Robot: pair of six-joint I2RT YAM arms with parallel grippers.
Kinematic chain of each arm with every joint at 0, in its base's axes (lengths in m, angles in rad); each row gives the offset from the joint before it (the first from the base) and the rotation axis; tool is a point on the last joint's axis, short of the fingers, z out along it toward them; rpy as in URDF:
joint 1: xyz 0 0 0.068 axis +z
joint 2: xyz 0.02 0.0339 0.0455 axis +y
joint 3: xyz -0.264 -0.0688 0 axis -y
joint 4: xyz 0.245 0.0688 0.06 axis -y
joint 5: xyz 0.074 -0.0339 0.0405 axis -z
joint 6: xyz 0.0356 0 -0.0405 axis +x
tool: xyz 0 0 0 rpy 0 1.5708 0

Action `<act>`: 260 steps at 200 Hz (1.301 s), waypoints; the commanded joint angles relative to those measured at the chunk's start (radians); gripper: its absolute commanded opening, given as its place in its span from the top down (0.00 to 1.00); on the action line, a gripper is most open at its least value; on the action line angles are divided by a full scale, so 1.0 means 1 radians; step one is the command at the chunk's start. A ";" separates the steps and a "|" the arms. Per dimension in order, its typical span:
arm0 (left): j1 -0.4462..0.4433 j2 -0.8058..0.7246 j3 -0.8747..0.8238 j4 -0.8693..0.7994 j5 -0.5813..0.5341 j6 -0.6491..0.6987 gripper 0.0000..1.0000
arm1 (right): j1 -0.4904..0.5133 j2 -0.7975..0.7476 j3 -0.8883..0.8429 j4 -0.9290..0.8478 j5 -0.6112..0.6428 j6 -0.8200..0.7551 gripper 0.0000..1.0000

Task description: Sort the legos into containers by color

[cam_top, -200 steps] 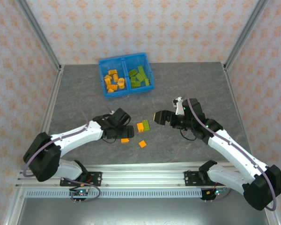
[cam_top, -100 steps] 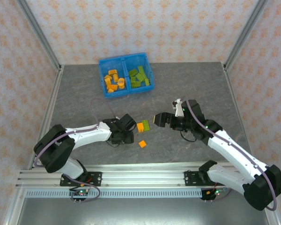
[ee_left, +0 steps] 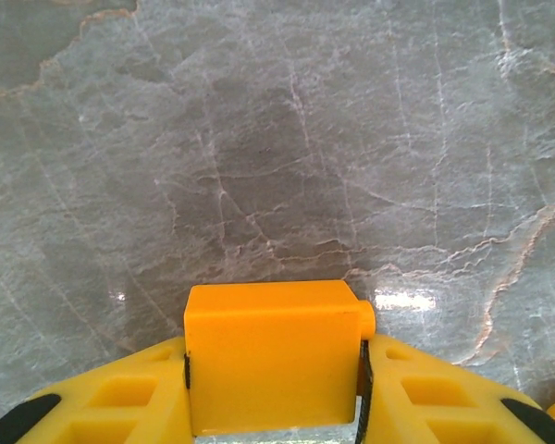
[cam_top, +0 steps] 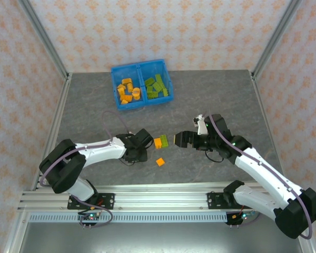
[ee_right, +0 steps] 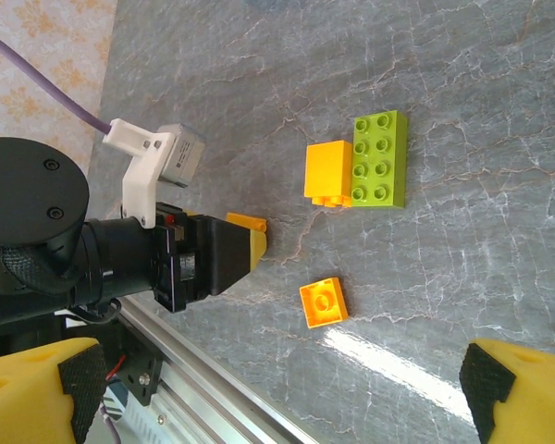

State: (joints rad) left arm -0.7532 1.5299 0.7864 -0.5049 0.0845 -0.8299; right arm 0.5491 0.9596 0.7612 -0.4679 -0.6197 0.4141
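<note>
We are nearly done: the blue bin (cam_top: 139,65) holds orange legos (cam_top: 127,90) left and green legos (cam_top: 157,87) right, with an orange brick (cam_top: 157,142) touching a green brick (cam_top: 164,140) and a small orange brick (cam_top: 160,162) loose on the bench (cam_top: 221,95). The left claw (cam_top: 140,153) is clamped on a glossy, bright orange block (ee_left: 273,356) down at the bench; the right claw (cam_top: 179,140) gapes empty.

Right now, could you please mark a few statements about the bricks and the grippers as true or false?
The left gripper is shut on an orange brick. True.
The right gripper holds a green brick. False: it is open, holding nothing.
The loose green brick touches a second orange brick. True.
The right compartment of the blue bin holds orange bricks. False: green bricks lie there.
</note>
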 commanded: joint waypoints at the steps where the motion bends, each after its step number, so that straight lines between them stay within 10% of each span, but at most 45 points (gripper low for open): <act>1: -0.004 -0.028 0.033 0.003 -0.068 0.017 0.66 | 0.007 -0.010 0.010 0.011 -0.027 -0.008 0.01; 68: 0.276 -0.007 0.408 -0.028 -0.199 0.251 0.66 | 0.008 -0.042 0.031 0.071 -0.017 0.029 0.01; 168: 0.521 0.720 1.318 -0.166 -0.211 0.388 0.64 | 0.010 -0.112 0.032 0.024 0.041 0.054 0.01; 260: 0.531 0.561 1.130 -0.065 -0.138 0.343 0.39 | 0.010 -0.103 0.027 0.046 0.063 0.078 0.01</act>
State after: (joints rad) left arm -0.2207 2.2429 1.9934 -0.6201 -0.0853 -0.4702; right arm 0.5522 0.8448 0.7658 -0.4450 -0.5888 0.4717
